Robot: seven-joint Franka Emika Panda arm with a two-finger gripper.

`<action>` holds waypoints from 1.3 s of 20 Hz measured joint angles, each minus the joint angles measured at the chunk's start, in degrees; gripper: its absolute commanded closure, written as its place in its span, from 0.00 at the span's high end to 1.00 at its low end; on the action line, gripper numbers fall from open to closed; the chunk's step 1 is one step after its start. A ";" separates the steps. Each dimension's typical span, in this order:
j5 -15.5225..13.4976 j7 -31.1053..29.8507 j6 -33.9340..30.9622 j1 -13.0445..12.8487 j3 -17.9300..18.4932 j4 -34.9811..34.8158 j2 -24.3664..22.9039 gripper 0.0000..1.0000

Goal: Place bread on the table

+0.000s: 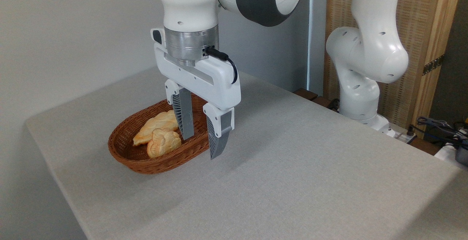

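Observation:
The bread (pixel 163 143), a small lumpy golden-orange pastry, lies inside the brown wicker basket (pixel 153 164) at the left of the grey table (pixel 292 167). A longer braided loaf (pixel 155 124) rests just behind it in the same basket. My gripper (pixel 201 147) hangs open above the basket's right end, its grey fingers (pixel 184 117) pointing down, with nothing between them. The nearer fingertip reaches down past the basket's right rim in the picture. The bread sits just left of the fingers, apart from them.
The arm's white base (pixel 360 97) stands off the table's far right edge, with cables (pixel 438 126) beside it. A wooden panel (pixel 420 31) rises behind. Bare grey cloth stretches to the right and front of the basket.

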 measured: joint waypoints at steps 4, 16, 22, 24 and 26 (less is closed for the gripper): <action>0.00 0.00 -0.86 -0.26 -0.10 0.01 -0.02 1.00; -0.01 -8.58 -1.04 -1.91 -5.99 0.02 -0.15 1.00; -0.01 -19.41 -0.23 -4.04 -9.44 0.03 -0.69 1.00; -0.01 -22.87 1.71 -5.43 -9.56 -0.07 -0.20 1.00; -0.01 -25.83 4.07 -6.86 -9.59 -0.32 1.05 1.00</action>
